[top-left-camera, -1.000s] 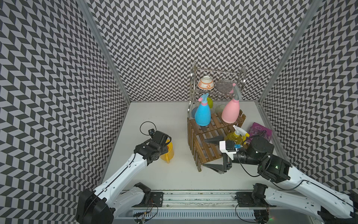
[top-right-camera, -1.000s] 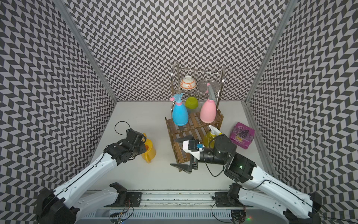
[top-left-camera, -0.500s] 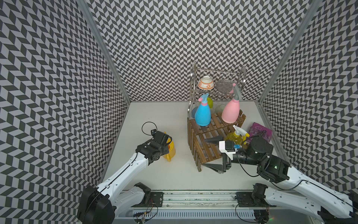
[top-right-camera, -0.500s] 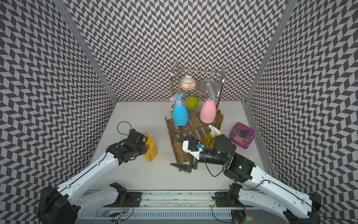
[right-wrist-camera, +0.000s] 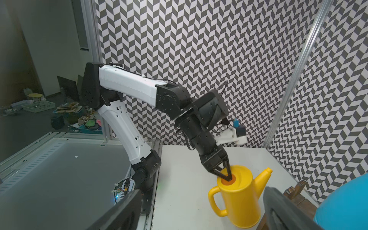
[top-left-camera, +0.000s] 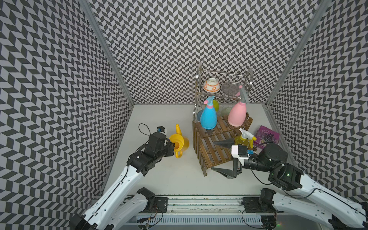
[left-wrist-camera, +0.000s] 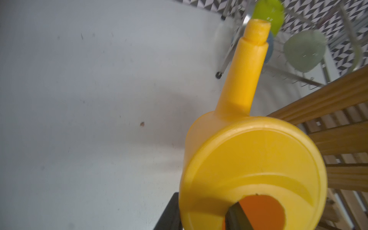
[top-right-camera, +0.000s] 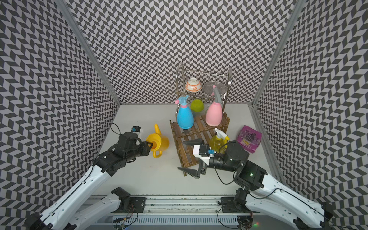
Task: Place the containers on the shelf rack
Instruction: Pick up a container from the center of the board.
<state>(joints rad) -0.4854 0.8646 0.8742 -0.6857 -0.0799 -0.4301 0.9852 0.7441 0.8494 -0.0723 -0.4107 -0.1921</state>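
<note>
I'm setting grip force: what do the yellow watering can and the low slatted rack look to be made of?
The watering can looks like moulded plastic: smooth, slightly glossy, uniform yellow, with a raised ridge around its top. The low rack seems to be wood: brown slats with lengthwise grain, matte or lightly varnished.

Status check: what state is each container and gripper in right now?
watering can: upright off the table, rim pinched
blue bottle: upright on rack, top step
pink bottle: upright on top step
yellow bottle: upright by lower step, free
left gripper: shut on watering can
right gripper: open, empty
</note>
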